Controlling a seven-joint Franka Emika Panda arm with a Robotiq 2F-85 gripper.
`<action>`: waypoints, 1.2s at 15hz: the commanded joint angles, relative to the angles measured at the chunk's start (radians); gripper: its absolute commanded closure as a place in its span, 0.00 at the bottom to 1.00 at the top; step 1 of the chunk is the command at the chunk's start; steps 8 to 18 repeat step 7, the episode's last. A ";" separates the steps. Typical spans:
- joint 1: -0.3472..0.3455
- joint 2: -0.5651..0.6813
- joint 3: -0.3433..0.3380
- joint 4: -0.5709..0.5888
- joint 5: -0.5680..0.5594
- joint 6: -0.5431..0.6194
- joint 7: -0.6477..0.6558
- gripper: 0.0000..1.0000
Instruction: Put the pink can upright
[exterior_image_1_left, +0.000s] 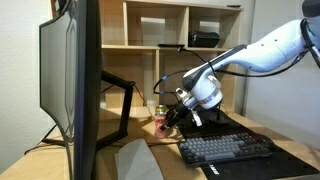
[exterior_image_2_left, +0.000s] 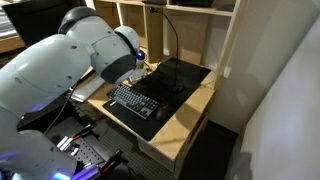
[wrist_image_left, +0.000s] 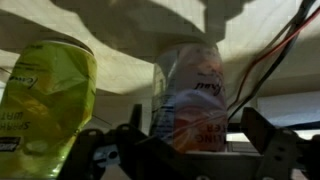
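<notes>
In the wrist view the pink can (wrist_image_left: 190, 88) stands on end in the picture, between my two fingers, with its print upside down. My gripper (wrist_image_left: 190, 142) is open around it, and a gap shows between the can and the finger on the right of the picture. In an exterior view the gripper (exterior_image_1_left: 172, 119) is low over the desk beside the pink can (exterior_image_1_left: 160, 125). A yellow, crumpled can stands right next to the pink one.
A black keyboard (exterior_image_1_left: 225, 148) lies on a dark mat (exterior_image_2_left: 172, 80) close to the gripper. A large monitor (exterior_image_1_left: 70, 80) stands near the camera. Wooden shelves (exterior_image_1_left: 170, 30) rise behind the desk. Cables (wrist_image_left: 275, 50) hang near the gripper.
</notes>
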 joint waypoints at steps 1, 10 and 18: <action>0.069 -0.194 -0.110 -0.106 -0.034 0.055 0.177 0.00; 0.161 -0.359 -0.207 -0.182 -0.063 0.003 0.434 0.00; 0.161 -0.359 -0.207 -0.182 -0.063 0.003 0.434 0.00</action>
